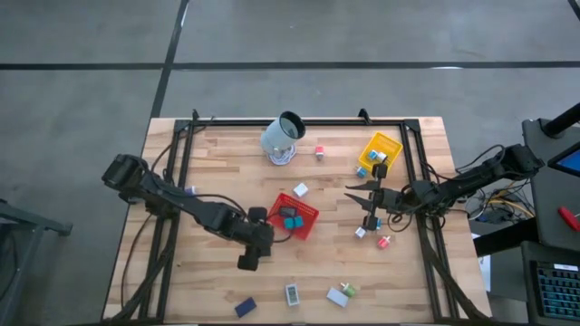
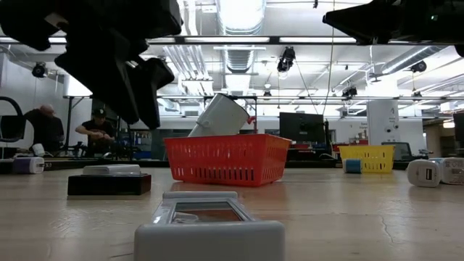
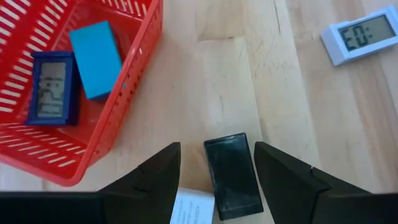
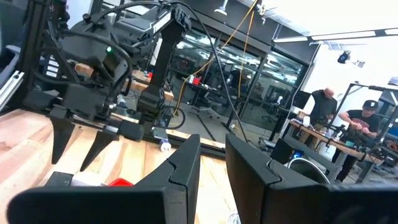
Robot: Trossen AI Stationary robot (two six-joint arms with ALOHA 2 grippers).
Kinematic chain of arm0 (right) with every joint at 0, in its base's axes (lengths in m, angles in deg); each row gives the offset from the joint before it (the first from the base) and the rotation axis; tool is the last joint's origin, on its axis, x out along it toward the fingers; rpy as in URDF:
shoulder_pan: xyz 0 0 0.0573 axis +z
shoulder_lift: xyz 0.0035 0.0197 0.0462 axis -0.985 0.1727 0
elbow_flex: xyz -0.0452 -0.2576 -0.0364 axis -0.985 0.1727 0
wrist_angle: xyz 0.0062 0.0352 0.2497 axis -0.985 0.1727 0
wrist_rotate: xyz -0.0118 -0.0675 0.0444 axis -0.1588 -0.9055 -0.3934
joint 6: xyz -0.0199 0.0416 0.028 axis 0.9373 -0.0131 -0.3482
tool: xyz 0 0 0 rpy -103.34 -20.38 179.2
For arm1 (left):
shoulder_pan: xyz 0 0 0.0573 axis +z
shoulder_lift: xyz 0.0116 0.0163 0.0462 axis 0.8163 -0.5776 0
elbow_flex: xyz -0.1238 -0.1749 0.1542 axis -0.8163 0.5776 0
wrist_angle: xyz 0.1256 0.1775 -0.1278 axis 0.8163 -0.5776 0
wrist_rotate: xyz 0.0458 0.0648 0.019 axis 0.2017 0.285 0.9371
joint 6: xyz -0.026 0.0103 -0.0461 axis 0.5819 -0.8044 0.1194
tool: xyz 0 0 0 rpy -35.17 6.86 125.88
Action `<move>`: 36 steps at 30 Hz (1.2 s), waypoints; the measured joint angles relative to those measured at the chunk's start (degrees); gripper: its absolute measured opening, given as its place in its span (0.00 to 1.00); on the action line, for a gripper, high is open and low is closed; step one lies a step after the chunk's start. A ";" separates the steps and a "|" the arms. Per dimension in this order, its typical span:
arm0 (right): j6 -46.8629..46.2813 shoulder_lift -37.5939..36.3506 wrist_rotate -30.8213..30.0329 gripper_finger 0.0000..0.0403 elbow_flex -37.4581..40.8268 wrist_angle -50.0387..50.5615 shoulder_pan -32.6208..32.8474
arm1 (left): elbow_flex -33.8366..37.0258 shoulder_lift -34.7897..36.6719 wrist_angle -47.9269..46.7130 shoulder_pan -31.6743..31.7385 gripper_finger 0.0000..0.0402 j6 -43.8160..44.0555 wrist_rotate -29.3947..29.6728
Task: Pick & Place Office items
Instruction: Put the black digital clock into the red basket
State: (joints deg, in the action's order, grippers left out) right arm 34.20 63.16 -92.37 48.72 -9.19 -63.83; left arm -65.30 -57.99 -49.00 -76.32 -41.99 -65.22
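My left gripper (image 1: 249,263) (image 3: 216,144) hangs over the wood just near-left of the red mesh tray (image 1: 292,215), part open above a black flat block (image 3: 233,177). In the tray lie a dark blue display item (image 3: 53,87) and a teal block (image 3: 96,59). A white display item (image 3: 360,37) lies flat on the table beyond the gripper. My right gripper (image 1: 349,191) (image 4: 213,142) is held raised beside the yellow tray (image 1: 379,149), pointing toward the table's left, shut with nothing between its fingers. My left gripper has the black block on the table below its two open fingers. The fingers slant down, and the block lies well below their tips. A white piece (image 3: 193,208) sits beside it farther back. The low view shows the gripper clear of the table.
A pale cup (image 1: 283,136) lies on its side at the far middle. Small items lie scattered: a grey display item (image 1: 292,294), a dark blue block (image 1: 245,308) and a white-green one (image 1: 342,294) near the front edge, others around the yellow tray. Cables cross the table's left.
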 joint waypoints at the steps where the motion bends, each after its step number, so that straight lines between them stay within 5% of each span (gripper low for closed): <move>1: 0.00 0.00 0.02 0.18 0.00 0.00 0.00 | 0.02 -0.30 0.16 0.00 0.52 0.00 0.00; 36: -0.02 0.00 0.02 0.18 0.01 0.00 0.00 | 0.41 -4.98 1.51 -1.40 0.61 3.86 -2.69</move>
State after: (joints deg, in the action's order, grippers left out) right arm 34.17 63.16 -92.35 48.72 -9.19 -63.83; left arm -64.89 -62.97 -47.49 -77.72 -38.13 -67.91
